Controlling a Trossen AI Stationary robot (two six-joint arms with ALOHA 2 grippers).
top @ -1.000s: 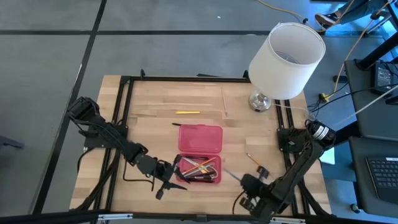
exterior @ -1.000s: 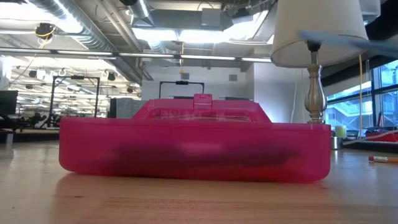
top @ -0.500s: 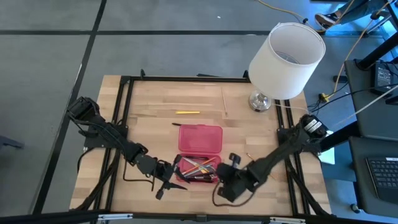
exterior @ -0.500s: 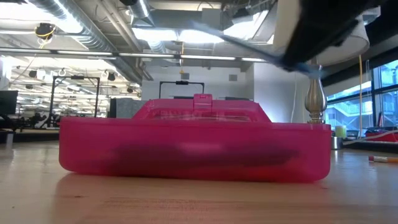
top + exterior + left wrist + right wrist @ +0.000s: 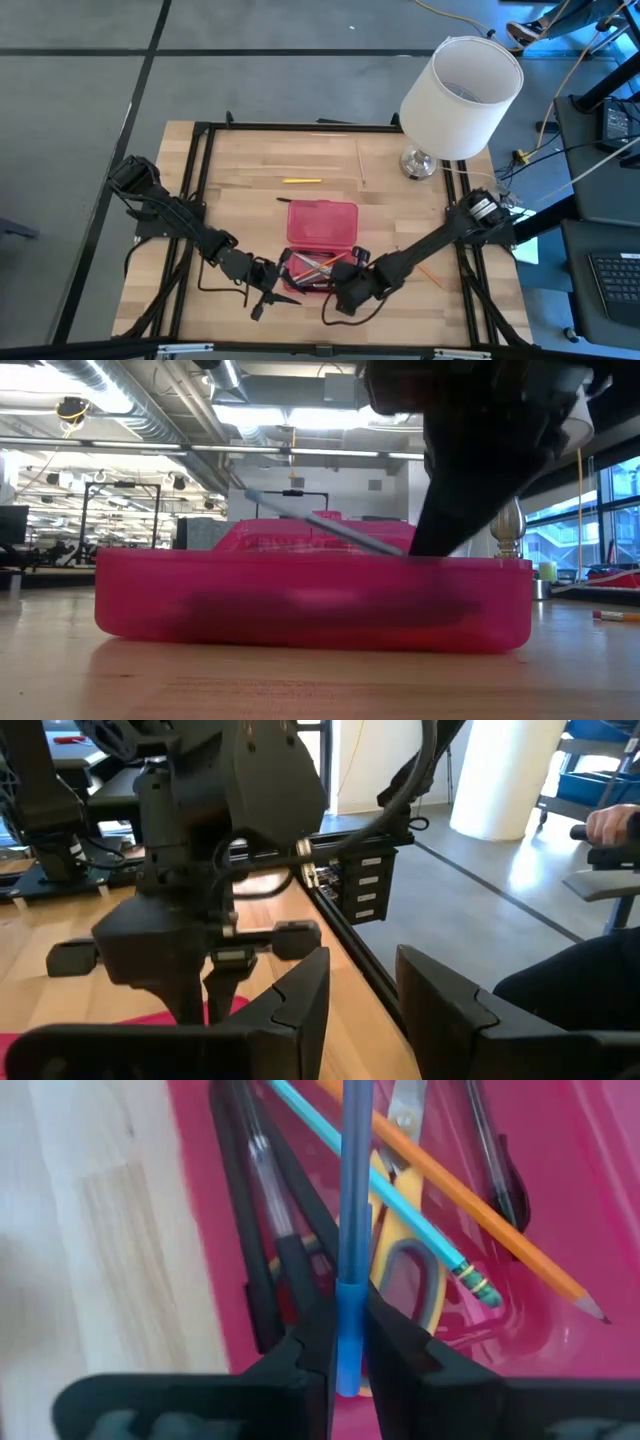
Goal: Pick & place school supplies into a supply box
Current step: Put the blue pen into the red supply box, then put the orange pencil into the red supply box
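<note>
The supply box [image 5: 322, 226], a red-pink case, lies open near the table's front. Its tray [image 5: 520, 1280] holds yellow-handled scissors [image 5: 405, 1270], a light blue pencil [image 5: 400, 1210], an orange pencil [image 5: 480, 1220] and black pens. My right gripper [image 5: 347, 283] hangs over the tray's near right part, shut on a blue pen [image 5: 320, 525]. To the left of the box, near the front edge, my left gripper [image 5: 265, 292] waits open on nothing [image 5: 365, 1010]. A yellow pencil [image 5: 300, 181] lies beyond the box and an orange pencil [image 5: 425, 270] to its right. My right gripper pinches the blue pen between its two fingers near one end, at the brighter blue sleeve [image 5: 347, 1325]. The fingers slant down from the table's right. The pen juts out ahead of them, lifted clear over the tray, its free end [image 5: 250, 494] tilted up toward the left.
A table lamp with a white shade [image 5: 462, 95] stands at the far right corner. A black frame [image 5: 200, 200] rims the wooden table. Bare wood lies beyond the box and to both its sides.
My right gripper has swung from the near right of the table toward the left and sunk a little, rolling its wrist. It now hangs over the box tray. The blue pen has come along, down a little to just above the box rim.
</note>
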